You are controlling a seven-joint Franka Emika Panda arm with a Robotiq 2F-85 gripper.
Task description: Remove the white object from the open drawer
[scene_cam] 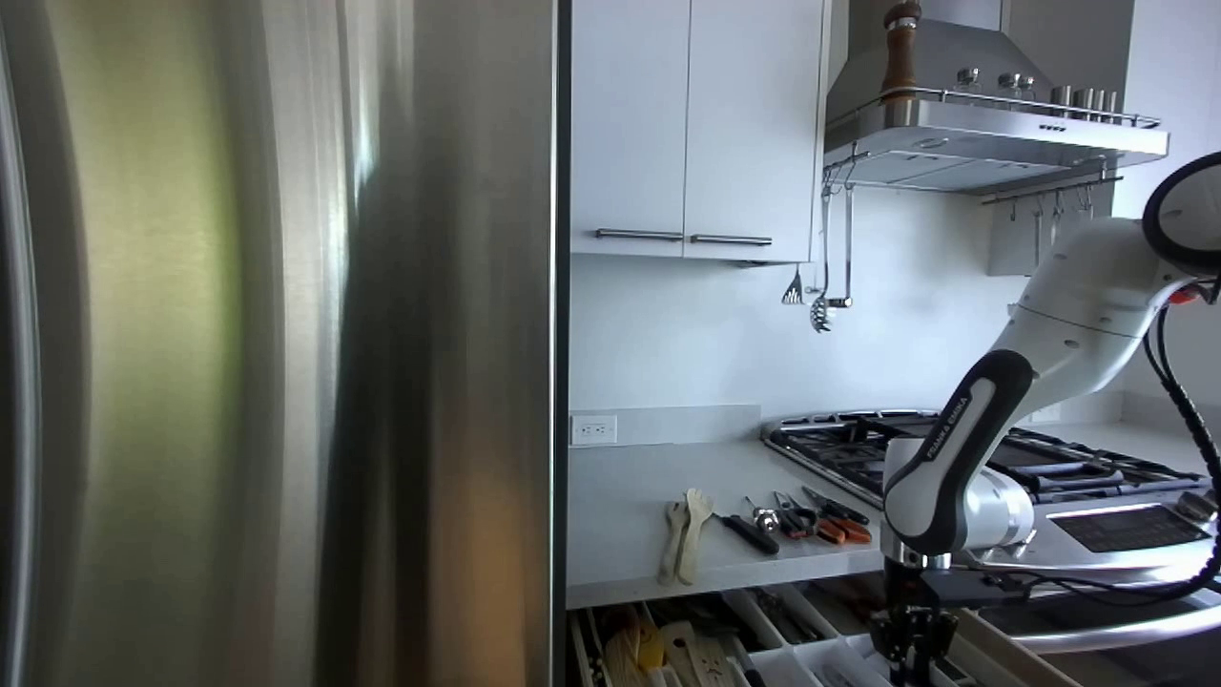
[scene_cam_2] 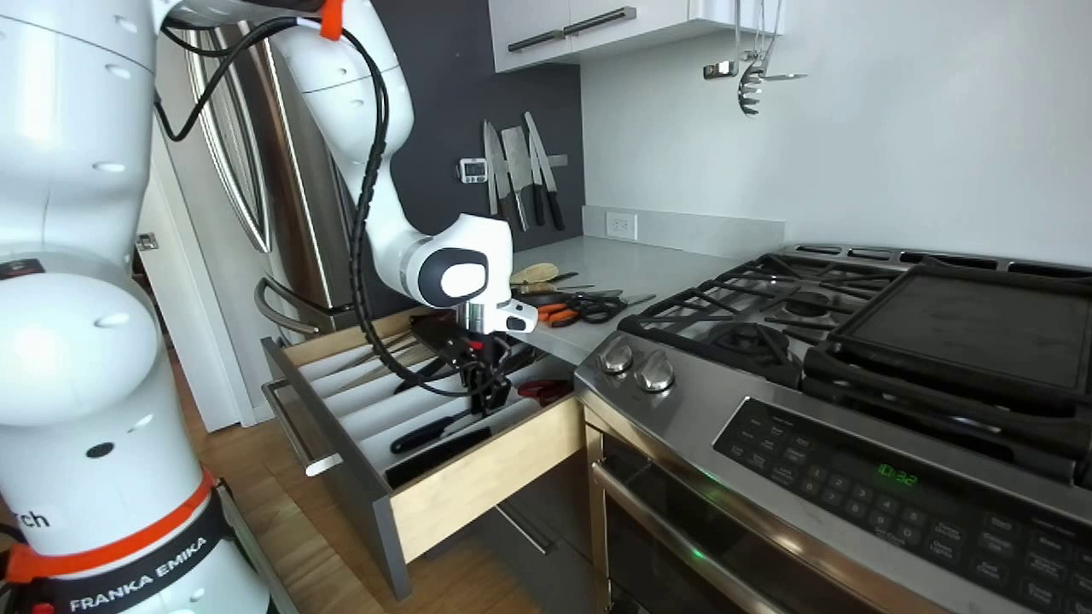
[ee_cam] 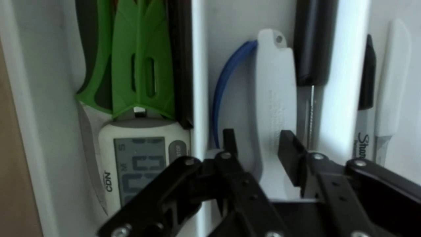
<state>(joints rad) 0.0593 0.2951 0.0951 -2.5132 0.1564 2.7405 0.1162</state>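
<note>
The white object (ee_cam: 275, 82), a long white handle with a small hole at its far end, lies in a compartment of the open drawer (scene_cam_2: 495, 477). My gripper (ee_cam: 257, 138) is open over that compartment in the wrist view. Its right fingertip overlaps the white handle's right side in the picture; its left fingertip stands left of the handle, over bare compartment floor. Nothing is held between the fingers. The near part of the white object is hidden behind the gripper. In both exterior views the gripper (scene_cam: 911, 644) (scene_cam_2: 486, 394) reaches down into the drawer.
A blue curved strip (ee_cam: 227, 75) lies left of the white object, a black-handled tool (ee_cam: 314, 42) right of it. White dividers (ee_cam: 199, 82) flank the compartment. A timer (ee_cam: 141, 161) and green scissors (ee_cam: 141, 56) lie left. The stove (scene_cam_2: 734, 384) and counter (scene_cam: 649, 477) stand beside.
</note>
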